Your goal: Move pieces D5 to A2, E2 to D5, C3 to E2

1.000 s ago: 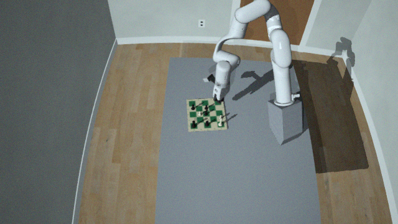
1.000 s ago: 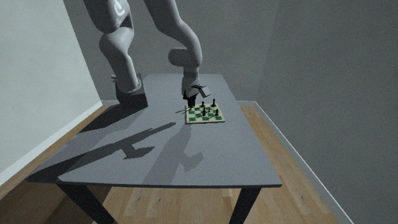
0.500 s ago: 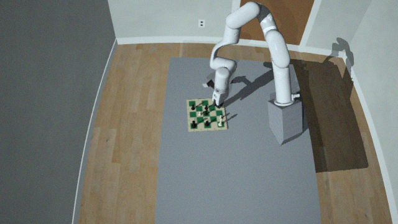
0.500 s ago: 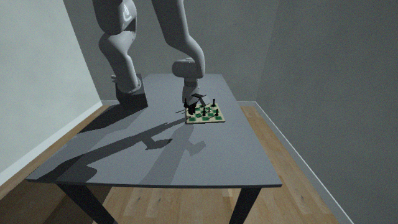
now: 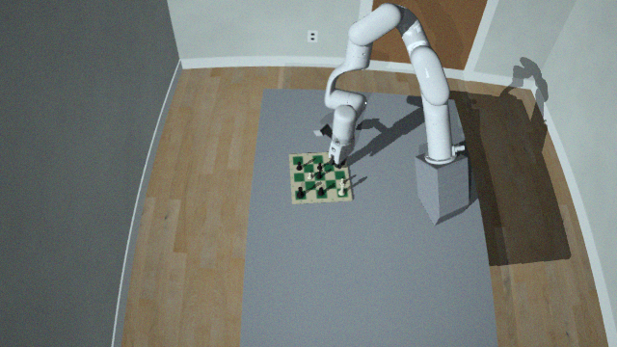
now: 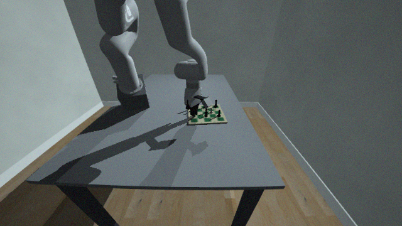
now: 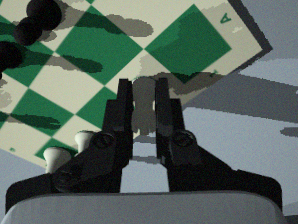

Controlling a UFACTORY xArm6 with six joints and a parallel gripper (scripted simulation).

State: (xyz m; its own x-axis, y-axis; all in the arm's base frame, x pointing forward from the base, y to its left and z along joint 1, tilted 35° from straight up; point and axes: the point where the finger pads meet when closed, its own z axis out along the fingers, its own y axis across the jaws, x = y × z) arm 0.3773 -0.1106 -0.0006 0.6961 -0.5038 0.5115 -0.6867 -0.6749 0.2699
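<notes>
The green-and-cream chessboard [image 5: 292, 200] [image 6: 207, 122] lies on the grey table. My gripper [image 5: 336, 162] [image 6: 193, 109] [image 7: 143, 96] is low over the board's corner near the robot's side, by the edge letter A [image 7: 226, 19]. It is shut on a dark chess piece [image 6: 193, 111], which shows only as a grey sliver between the fingers in the wrist view [image 7: 143, 111]. Black pieces [image 5: 299, 166] [image 5: 319, 174] [image 7: 41, 10] and a tall white piece [image 5: 342, 187] stand on other squares. I cannot read the held piece's exact square.
The robot's base block [image 5: 441, 185] [image 6: 132, 94] stands on the table beside the board. Two white pieces [image 7: 83, 139] [image 7: 56, 156] show close beside my left finger in the wrist view. The table edge [image 6: 157, 186] is close to the board.
</notes>
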